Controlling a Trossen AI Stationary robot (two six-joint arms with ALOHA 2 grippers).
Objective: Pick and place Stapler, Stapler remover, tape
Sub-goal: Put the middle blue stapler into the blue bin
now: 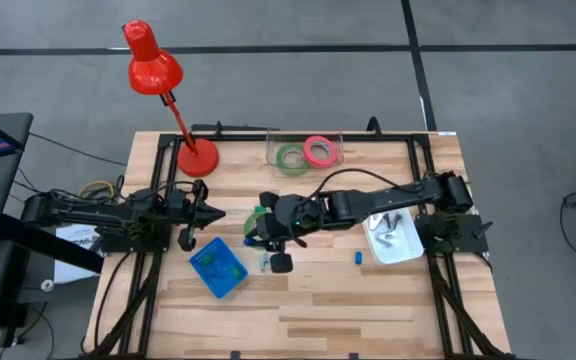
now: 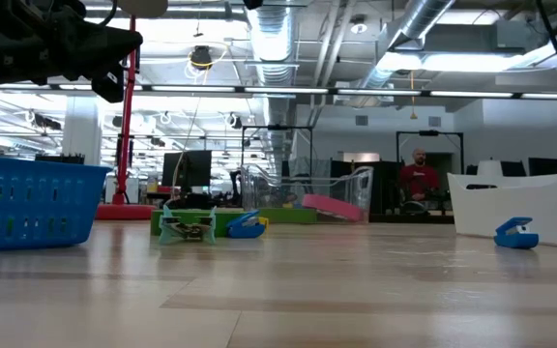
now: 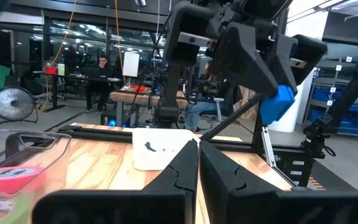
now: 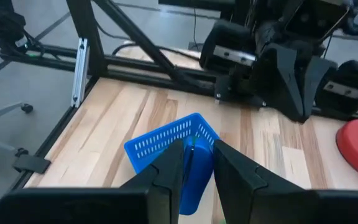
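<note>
- High view: the left gripper (image 1: 211, 213) is waiting over the left of the tabletop (image 1: 318, 310), jaws together and holding nothing. The right gripper (image 1: 253, 232) is reaching across the middle, just beside the blue basket (image 1: 218, 267); its arm is covering what it is carrying. A green and a pink-red tape (image 1: 306, 153) are lying in the clear bin (image 1: 304, 148) at the far edge near the red lamp (image 1: 168, 90). A small blue piece (image 1: 358, 257) is lying beside the white tray (image 1: 393, 238), too small to name.
- Low view: the basket is being cut off at the left edge. Green items and a blue piece are sitting mid-table, hard to identify.
- Left wrist view: a blue object (image 3: 277, 102) is showing in the right gripper, clamped there.
- Right wrist view: the jaws are clamping that blue object, which is only partly showing, above the basket.
</note>
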